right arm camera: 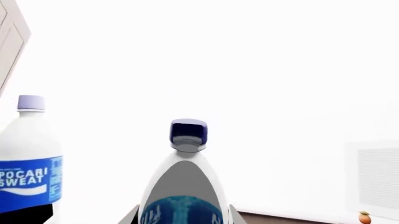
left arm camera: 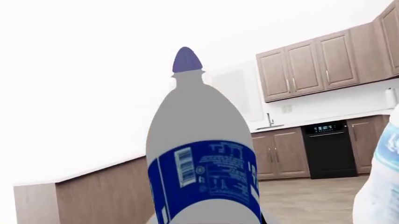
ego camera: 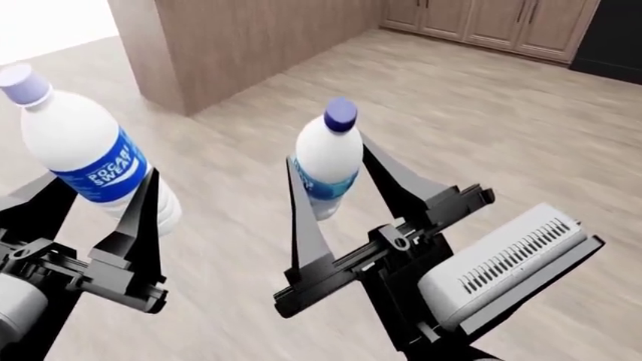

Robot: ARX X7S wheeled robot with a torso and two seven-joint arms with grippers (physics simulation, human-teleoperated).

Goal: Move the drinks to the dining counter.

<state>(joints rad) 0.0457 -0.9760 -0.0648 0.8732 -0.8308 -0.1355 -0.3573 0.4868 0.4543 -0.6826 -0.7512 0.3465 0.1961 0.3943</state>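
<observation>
The left end effector (ego camera: 120, 218) is pinching the Pocari Sweat bottle (ego camera: 86, 162) and the right end effector (ego camera: 336, 199) is pinching the slimmer bottle (ego camera: 327, 162); both are best kept upright and apart while carrying them over the floor (ego camera: 482, 113) to the dining counter.

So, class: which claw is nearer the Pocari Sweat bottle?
Left. The left claw is shut on the Pocari Sweat bottle; the right claw stands apart beside it, shut on the slimmer bottle.

Both arms raised forward side by side: left claw (ego camera: 105, 207) and right claw (ego camera: 336, 192), each with black fingers closed around a held load.
</observation>
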